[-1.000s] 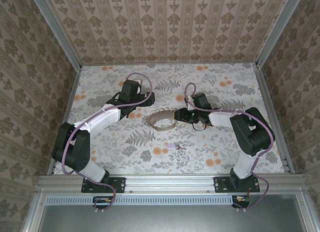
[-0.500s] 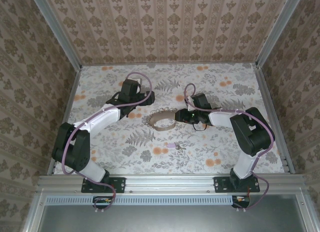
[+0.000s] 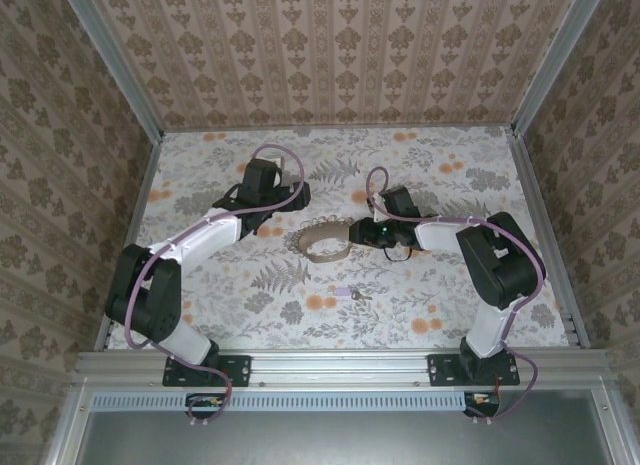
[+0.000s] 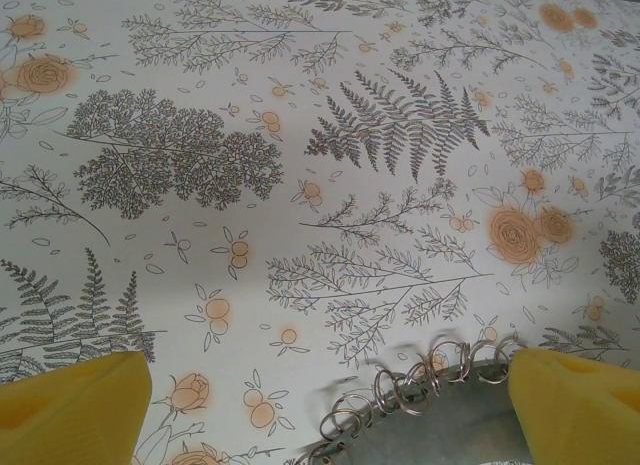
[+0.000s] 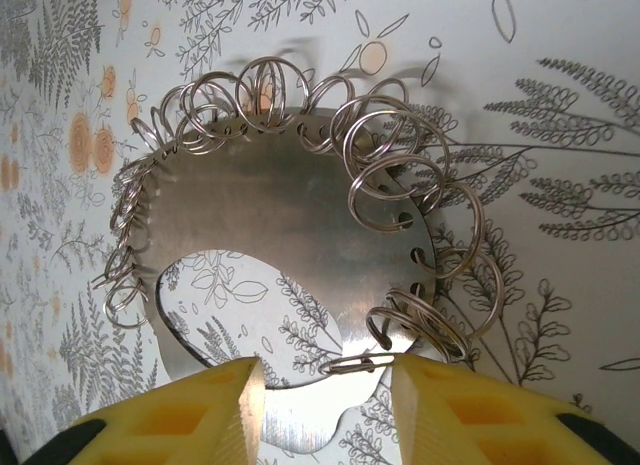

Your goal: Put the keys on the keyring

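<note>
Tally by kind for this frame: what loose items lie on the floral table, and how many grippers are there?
Lilac-headed key: 1
Metal keyring plate edged with split rings: 1
Grippers: 2 (left gripper, right gripper)
Total: 4

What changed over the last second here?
The right arm shifted slightly, elbow easing left; the right claw straddles one ring on the keyring edge, nothing gripped. The left arm, open left claw, keyring and key stayed put.
</note>
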`<state>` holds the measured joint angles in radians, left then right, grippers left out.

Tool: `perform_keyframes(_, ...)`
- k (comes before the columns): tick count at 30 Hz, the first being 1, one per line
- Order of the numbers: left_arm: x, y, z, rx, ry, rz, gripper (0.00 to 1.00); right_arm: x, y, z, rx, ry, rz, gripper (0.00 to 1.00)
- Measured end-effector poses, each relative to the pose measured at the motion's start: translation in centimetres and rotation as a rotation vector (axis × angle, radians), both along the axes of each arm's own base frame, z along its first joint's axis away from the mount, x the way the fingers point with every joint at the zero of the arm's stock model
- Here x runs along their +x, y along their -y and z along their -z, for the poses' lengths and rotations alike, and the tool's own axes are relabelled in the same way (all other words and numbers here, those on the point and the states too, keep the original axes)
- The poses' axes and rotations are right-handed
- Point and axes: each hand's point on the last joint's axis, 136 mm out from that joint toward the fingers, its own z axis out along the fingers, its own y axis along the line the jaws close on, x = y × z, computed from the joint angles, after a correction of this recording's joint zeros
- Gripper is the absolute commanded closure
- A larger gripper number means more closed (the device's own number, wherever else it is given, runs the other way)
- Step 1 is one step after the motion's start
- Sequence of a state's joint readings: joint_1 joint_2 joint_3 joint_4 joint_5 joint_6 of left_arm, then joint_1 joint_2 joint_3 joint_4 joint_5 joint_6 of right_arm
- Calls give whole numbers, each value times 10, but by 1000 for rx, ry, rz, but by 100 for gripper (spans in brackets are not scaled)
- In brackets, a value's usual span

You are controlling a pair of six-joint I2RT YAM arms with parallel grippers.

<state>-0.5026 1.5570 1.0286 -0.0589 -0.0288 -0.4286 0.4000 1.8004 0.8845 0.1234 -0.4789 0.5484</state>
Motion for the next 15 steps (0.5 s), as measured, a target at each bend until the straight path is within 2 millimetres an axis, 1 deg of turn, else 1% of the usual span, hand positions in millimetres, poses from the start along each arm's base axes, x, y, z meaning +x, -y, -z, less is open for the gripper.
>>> perform_keyframes(5,0,0,0,-5,-2,-4,6,-1,-4,-1,1,5,-12,63)
perform_keyframes(10,1,1,-1,-8,3,-4,6,1,-5,-4,1,15,-18,70)
perform_keyframes(13,1,0,-1,-8,3,-4,6,2,-7,-5,2,23,-22,69)
perform_keyframes(15,1,0,-1,-8,3,-5,6,2,-9,-6,-2,23,-31,64)
